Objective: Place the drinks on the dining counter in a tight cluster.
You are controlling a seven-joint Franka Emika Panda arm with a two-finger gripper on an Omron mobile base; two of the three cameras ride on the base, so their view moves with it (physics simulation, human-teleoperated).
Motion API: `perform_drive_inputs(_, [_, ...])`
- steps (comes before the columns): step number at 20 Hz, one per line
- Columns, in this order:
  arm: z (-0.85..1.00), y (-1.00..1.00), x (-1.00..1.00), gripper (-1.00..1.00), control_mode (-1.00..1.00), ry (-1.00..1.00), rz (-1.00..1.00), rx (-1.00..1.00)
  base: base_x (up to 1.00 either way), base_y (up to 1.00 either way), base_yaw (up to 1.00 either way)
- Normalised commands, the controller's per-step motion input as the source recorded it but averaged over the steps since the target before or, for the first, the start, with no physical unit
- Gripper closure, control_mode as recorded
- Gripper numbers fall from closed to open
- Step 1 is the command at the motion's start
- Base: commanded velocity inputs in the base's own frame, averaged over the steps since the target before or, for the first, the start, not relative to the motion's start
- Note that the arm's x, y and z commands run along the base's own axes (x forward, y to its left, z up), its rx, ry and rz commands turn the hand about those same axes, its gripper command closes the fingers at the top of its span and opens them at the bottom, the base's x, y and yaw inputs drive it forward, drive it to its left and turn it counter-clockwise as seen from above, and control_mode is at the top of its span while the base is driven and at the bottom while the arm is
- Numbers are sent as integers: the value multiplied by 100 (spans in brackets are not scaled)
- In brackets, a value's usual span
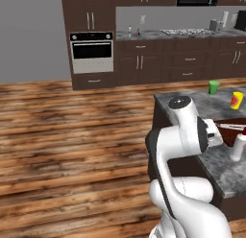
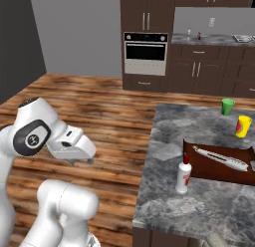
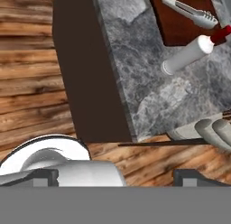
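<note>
Drinks on the island are represented by one visible unit: a white bottle with red cap [image 2: 184, 176], standing upright on the grey marbled tabletop [image 2: 169, 141] close to its front edge. It stands just beside the near left corner of a dark brown tray. In the left base view the same bottle [image 1: 239, 146] appears at the right margin, partly cut off. In the hand view it [image 3: 189, 55] reads as a slanted white cylinder on the stone, which follows from the roll of that camera.

Tabletop, dark brown base [image 3: 85, 69] below it, wood plank floor [image 1: 72, 136] around it. A pair of silver tongs [image 2: 221, 158] lies across the tray.

The wall counter [image 1: 158, 35] at the back of the room carries two further small bottles [image 2: 193, 36], well apart from the island; they are too small to identify by colour or label. A built-in oven [image 1: 92, 52] sits to the left of that counter.

A green cup [image 2: 227, 106] and a yellow cup [image 2: 243, 126] stand on the far part of the tabletop, near each other and well apart from the white bottle.

The end effector [image 2: 79, 160] hangs over the floor, off the left side of the island, touching nothing. Its finger tips [image 3: 45, 175] stand spread wide with nothing between them.
</note>
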Motion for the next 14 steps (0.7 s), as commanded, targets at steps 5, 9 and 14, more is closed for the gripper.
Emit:
perform_drive_inputs(5, [0,92,23,-100,-100,-7,4,26,0,0,0])
perform_drive_inputs(9, [2,45,27,-100,-100,1,12,23,0,0,0])
perform_drive_inputs(14, [0,-32,12,-100,-100,2,20,2,0,0,0])
